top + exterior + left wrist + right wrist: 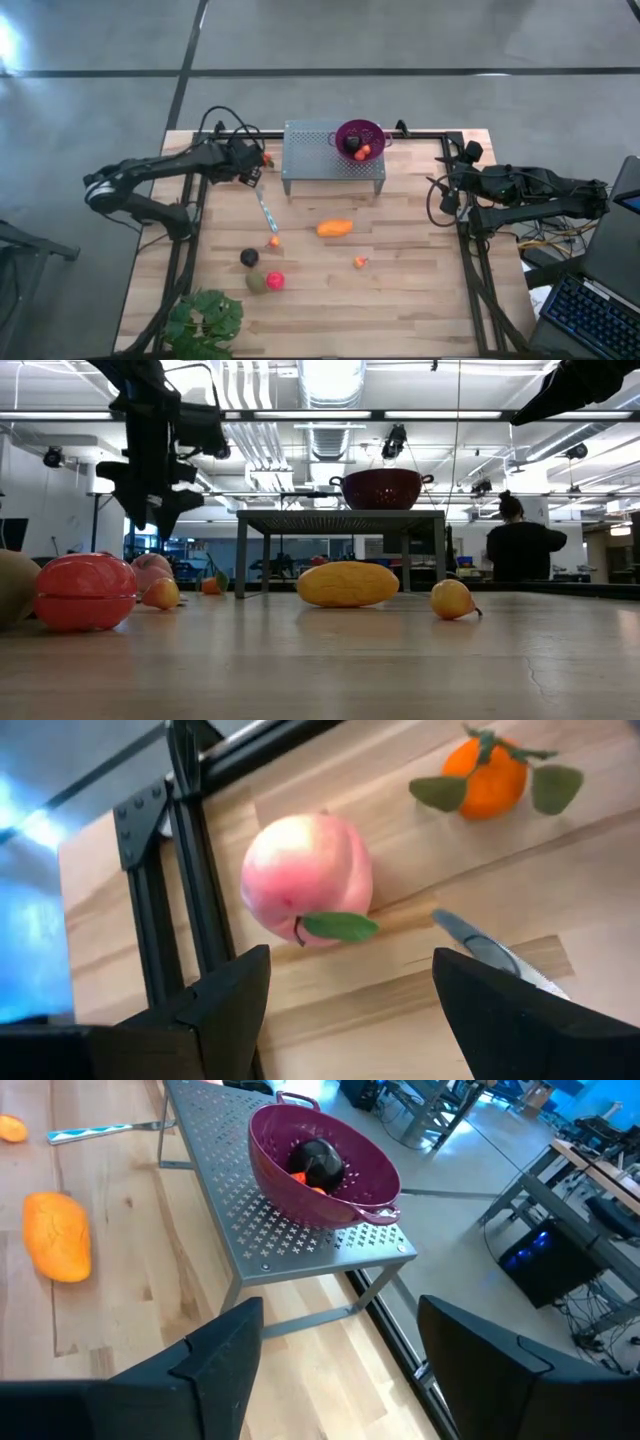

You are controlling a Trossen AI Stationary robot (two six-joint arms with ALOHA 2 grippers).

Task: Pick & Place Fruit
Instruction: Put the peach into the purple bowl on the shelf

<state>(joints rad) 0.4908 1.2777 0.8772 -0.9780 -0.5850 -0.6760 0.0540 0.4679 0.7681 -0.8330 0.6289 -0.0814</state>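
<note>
My left gripper (350, 975) is open and hovers over the table's far left part (252, 163), its fingers higher than a pink peach-like ball (307, 880) without touching it. A small orange fruit with leaves (487, 775) lies just past the ball. My right gripper (340, 1345) is open and waits at the table's right edge (447, 187). On the table rest an elongated orange piece (335, 228), a dark ball (249, 258), an olive-green piece (257, 283), a red ball (275, 281) and two tiny orange bits (274, 241) (361, 262).
A purple perforated bowl (358, 138) holding a dark ball (318, 1160) and orange-red bits stands on a grey perforated metal stand (310, 160) at the far edge. A knife-like utensil (266, 210) lies near my left gripper. A leafy plant (205, 320) sits at the near left corner.
</note>
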